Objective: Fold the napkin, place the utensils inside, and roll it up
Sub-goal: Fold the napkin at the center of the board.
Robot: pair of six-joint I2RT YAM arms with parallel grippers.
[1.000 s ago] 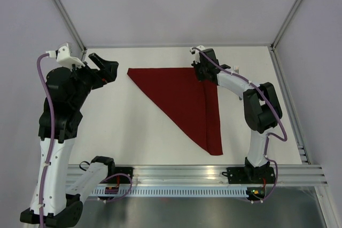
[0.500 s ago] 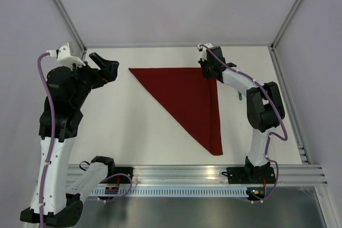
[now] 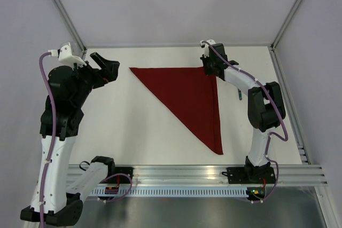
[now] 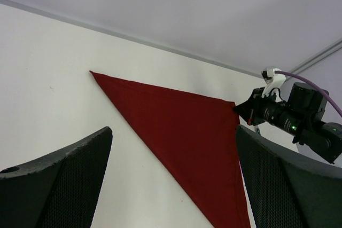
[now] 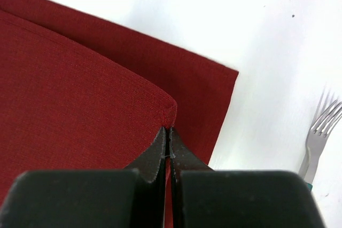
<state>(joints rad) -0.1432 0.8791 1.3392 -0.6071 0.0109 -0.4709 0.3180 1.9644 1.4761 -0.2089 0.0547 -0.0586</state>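
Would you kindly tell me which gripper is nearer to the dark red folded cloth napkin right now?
Right. The right gripper pinches the far right corner of the dark red cloth napkin; the left gripper hovers open, apart, beyond its far left corner.

My right fingers (image 5: 152, 156) are looking like smooth matt black plastic; my left fingers (image 4: 64, 185) are showing a finely dimpled black surface. The napkin (image 5: 80, 78) is reading as matt, finely woven cloth. The fork (image 5: 316, 140) is gleaming like polished metal, and the table (image 3: 133, 126) is looking smooth, white and matt.
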